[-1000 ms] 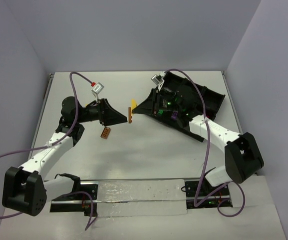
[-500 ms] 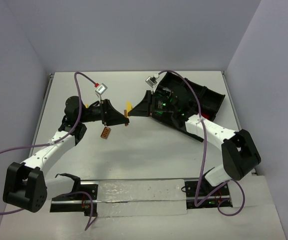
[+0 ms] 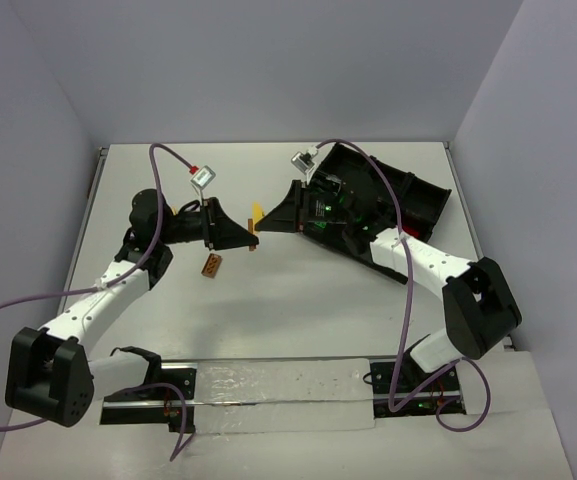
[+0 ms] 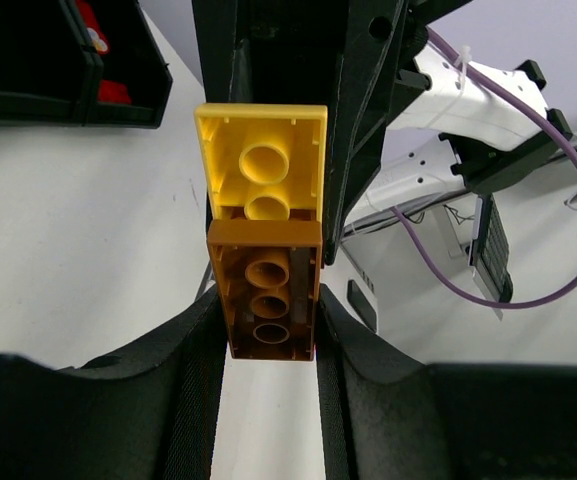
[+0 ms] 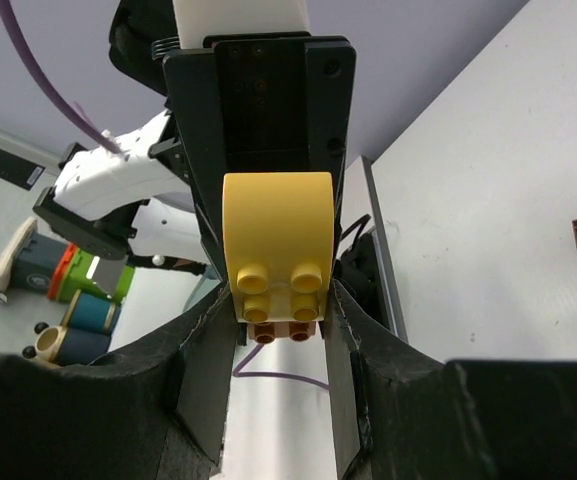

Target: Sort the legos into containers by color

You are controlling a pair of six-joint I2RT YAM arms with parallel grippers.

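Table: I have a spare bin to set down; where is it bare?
Bare: the wide strip of table between the loose brown lego and the near rail, and the far strip beyond the left claw. Crowded: mid-table, where it and the right claw hold the joined legos, and the tray at far right.

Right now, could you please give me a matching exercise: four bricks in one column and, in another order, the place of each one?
Things
1. yellow brick
2. joined brown brick
3. loose brown brick
4. red brick

Places
A. lying on the table, apart from both tools
B. between the fingers of the right tool
C. inside the black tray
D. between the fingers of the left tool

Pairs: 1-B, 2-D, 3-A, 4-C
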